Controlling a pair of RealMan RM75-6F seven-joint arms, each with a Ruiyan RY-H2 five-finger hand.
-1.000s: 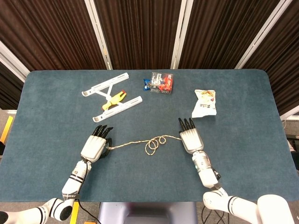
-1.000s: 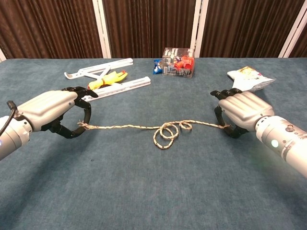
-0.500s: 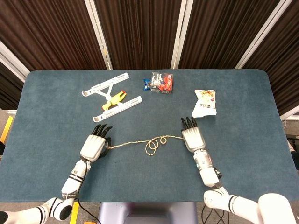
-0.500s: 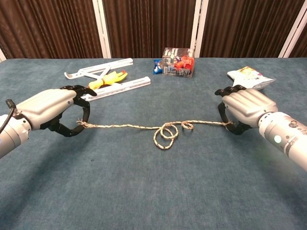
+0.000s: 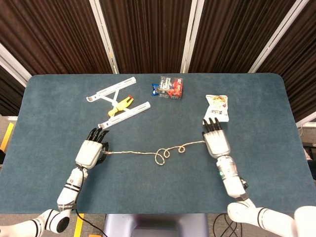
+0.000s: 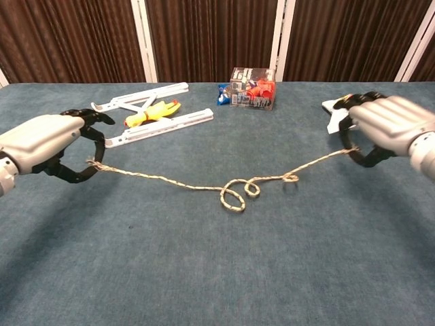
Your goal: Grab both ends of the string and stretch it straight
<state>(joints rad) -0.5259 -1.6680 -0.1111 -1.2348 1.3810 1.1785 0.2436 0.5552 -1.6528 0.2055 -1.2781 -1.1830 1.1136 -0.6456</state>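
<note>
Both hands have drawn apart since a second ago, and the string (image 5: 155, 153) now has only a couple of small loops left at its middle where it had a looser coil. Its left part runs nearly straight, and its right part rises off the blue surface (image 5: 158, 187) toward the right hand in the chest view.

At the left end, the left hand (image 5: 89, 151) has its dark fingers (image 6: 81, 146) curled round into a ring, and the string's end is pinched where thumb and fingers meet. At the right end, the right hand (image 5: 217, 141) grasps the other end in the same way, its thumb and a finger pinching it. That hand now sits just beside the white snack bag (image 5: 217, 107), close to the right half of the surface, while the left hand lies toward the left edge, near the end of the white folding stand (image 5: 118, 101).

The string stretches across the middle of the surface, between the two hands, its loops lying flat about halfway along.

A yellow toy (image 5: 121, 104) rests within the stand's frame. Near the far edge, at the centre, sits a clear box of small goods (image 5: 171, 87) with a blue wrapper (image 5: 156, 89) just beside it.
</note>
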